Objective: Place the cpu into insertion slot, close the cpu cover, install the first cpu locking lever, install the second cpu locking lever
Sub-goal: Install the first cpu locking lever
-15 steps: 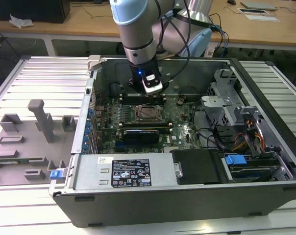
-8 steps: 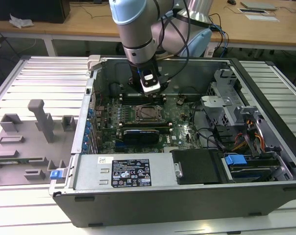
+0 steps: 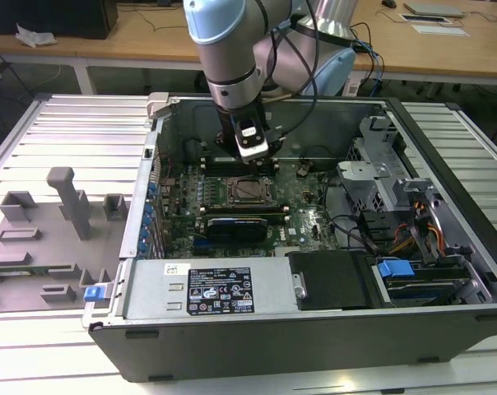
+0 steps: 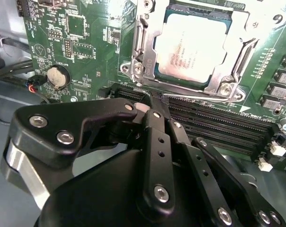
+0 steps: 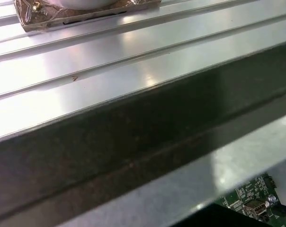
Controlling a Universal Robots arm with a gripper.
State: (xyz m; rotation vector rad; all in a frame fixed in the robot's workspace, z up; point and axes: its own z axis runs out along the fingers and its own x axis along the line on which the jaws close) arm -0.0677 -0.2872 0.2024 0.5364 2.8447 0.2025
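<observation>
The open computer case (image 3: pixel 314 288) lies on a ribbed metal surface (image 3: pixel 67 123). A grey moulded tray (image 3: pixel 43 239) rests beside the case, at the exterior view's left. Inside the case, the cpu (image 4: pixel 192 47) lies flat on the green circuit board (image 4: pixel 86 47), framed by the cpu cover (image 4: pixel 142 42). The gripper (image 4: pixel 145 105), fingers closed on nothing visible, hovers just beside the cover, by the black memory slots (image 4: pixel 218 127). The arm (image 3: pixel 228 49) descends steeply into the case. Wooden desks (image 3: pixel 109 37) stand beyond the case.
</observation>
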